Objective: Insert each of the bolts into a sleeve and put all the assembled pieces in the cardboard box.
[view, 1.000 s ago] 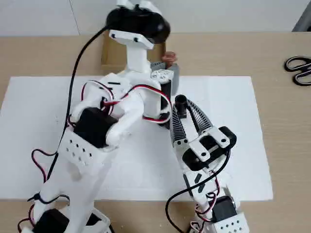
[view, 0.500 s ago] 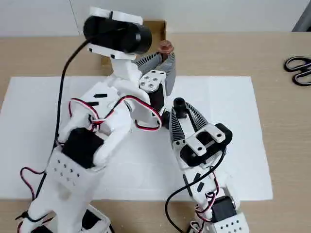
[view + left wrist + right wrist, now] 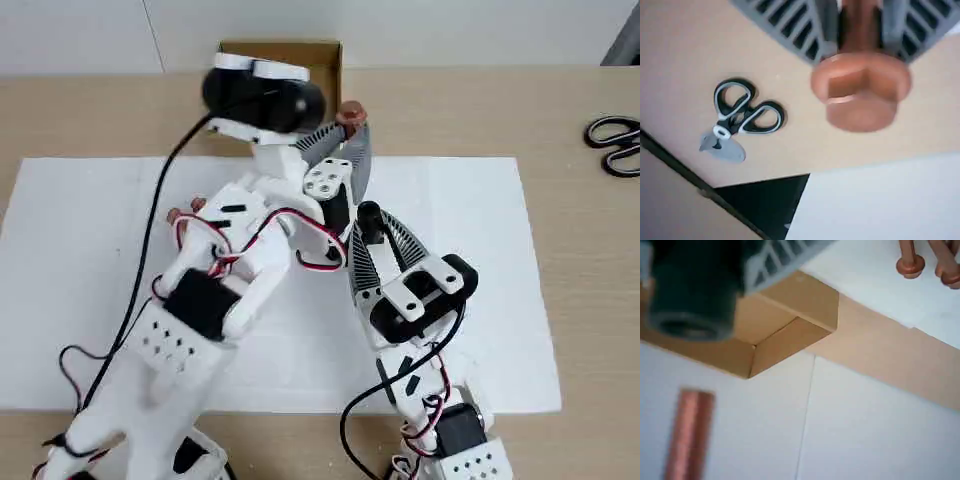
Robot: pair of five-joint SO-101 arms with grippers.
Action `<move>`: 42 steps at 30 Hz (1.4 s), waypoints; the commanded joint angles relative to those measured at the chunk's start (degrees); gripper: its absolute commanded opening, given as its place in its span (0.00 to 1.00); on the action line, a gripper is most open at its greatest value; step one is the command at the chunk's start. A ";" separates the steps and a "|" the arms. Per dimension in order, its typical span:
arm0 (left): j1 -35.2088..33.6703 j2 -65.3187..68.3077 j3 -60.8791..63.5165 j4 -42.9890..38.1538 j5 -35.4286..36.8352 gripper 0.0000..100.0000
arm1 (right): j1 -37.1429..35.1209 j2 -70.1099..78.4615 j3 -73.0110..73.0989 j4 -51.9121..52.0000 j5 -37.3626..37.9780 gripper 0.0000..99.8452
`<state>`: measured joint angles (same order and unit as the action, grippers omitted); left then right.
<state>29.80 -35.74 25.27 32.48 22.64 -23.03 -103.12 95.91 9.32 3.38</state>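
The copper-brown hex-headed bolt (image 3: 860,90) looks like smooth moulded plastic with a soft satin sheen. The black tubular sleeve (image 3: 690,295) is matt plastic. The left gripper (image 3: 860,35) has ribbed grey plastic fingers (image 3: 785,25) with a dull finish. The brown cardboard box (image 3: 795,305) is plain, matt, fibrous board. The pale wooden table (image 3: 480,110) is smooth and low-gloss, and the flat white sheet (image 3: 480,260) on it looks like matt paper. The black-handled scissors (image 3: 747,112) have glossy plastic loops and grey metal blades. The white arm shells (image 3: 170,350) are smooth matt plastic
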 commanded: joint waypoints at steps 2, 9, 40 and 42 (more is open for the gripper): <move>0.00 -3.87 1.54 -1.85 0.53 0.01 | -0.04 -0.40 0.53 0.22 -0.35 0.00; 0.53 -3.96 1.71 -1.76 0.70 0.01 | 0.40 -0.40 0.53 0.22 -0.35 0.00; 3.16 -4.04 9.54 -8.35 0.44 0.01 | 1.19 -0.48 0.53 0.22 -0.35 0.00; 3.16 -4.04 9.27 -5.80 0.44 0.01 | 1.19 -0.48 0.53 0.22 -0.35 0.00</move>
<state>32.97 -37.67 34.95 25.01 22.99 -22.51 -103.03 95.91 9.32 3.38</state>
